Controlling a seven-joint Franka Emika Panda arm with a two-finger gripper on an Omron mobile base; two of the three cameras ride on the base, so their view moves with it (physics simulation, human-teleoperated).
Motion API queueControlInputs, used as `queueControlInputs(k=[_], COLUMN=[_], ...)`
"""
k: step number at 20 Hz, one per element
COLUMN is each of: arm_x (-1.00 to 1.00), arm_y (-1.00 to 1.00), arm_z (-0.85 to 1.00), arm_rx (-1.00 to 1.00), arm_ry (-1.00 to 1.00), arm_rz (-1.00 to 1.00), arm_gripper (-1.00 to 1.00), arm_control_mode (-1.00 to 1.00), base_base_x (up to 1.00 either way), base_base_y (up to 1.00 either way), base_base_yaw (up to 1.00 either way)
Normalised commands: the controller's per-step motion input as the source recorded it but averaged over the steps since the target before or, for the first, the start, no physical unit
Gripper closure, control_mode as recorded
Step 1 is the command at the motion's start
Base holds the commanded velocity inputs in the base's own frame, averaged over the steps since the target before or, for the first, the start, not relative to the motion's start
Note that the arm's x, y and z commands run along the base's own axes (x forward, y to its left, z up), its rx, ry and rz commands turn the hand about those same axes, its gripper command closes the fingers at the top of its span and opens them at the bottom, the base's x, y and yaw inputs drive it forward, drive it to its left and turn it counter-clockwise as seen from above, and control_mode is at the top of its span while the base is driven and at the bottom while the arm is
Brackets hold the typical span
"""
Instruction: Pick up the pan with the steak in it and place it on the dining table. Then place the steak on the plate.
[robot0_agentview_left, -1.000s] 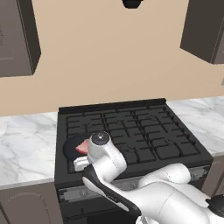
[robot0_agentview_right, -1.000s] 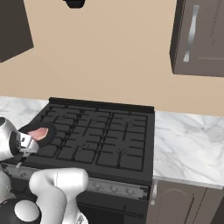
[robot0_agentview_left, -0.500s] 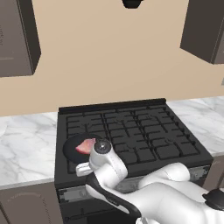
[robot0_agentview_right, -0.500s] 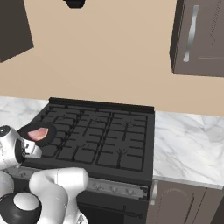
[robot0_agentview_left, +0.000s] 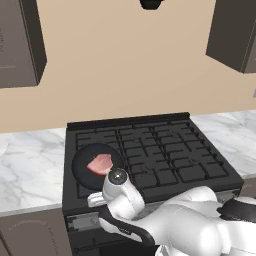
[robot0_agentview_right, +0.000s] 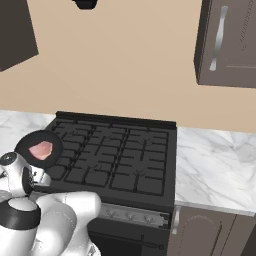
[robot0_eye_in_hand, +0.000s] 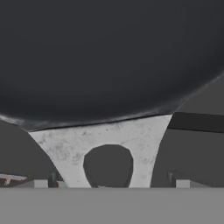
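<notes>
A black stove (robot0_agentview_left: 150, 150) sits between marble counters (robot0_agentview_right: 215, 165) against a beige wall (robot0_agentview_left: 125, 60); dark cabinets (robot0_agentview_right: 227, 42) hang above.

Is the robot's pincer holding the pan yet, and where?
Nothing yet. The open pincer sits on either side of the pan's grey handle near the rim without squeezing it.

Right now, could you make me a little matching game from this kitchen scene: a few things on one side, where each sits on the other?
Things:
1. steak
2. pan
3. stove
4. upper cabinet with a long handle

Places:
A. on the stove's front left corner
B. between two marble counters
C. inside the pan
D. on the wall, upper right

Pairs: 1-C, 2-A, 3-B, 4-D
</notes>
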Motion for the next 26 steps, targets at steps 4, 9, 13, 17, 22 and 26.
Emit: queueControlInputs(k=[4,9,13,17,22,26], arm_x=[0.0,0.07,0.01,-0.06,-0.31,-0.52], arm_y=[0.01,0.0,0.0,0.0,0.0,0.0], arm_z=[-0.03,0.19,0.72,0.97,1.0,0.94], arm_rx=[0.0,0.04,0.08,0.08,0.08,0.05], arm_ry=[0.0,0.0,0.0,0.0,0.01,0.05], arm_rz=[0.0,-0.04,-0.07,-0.07,-0.08,-0.06], arm_gripper=[1.0,1.0,1.0,1.0,1.0,1.0], arm_control_mode=[-1.0,-1.0,-1.0,-1.0,-1.0,-1.0], base_base_x=[0.0,0.0,0.0,0.0,0.0,0.0], base_base_y=[0.0,0.0,0.0,0.0,0.0,0.0], base_base_yaw=[0.0,0.0,0.0,0.0,0.0,0.0])
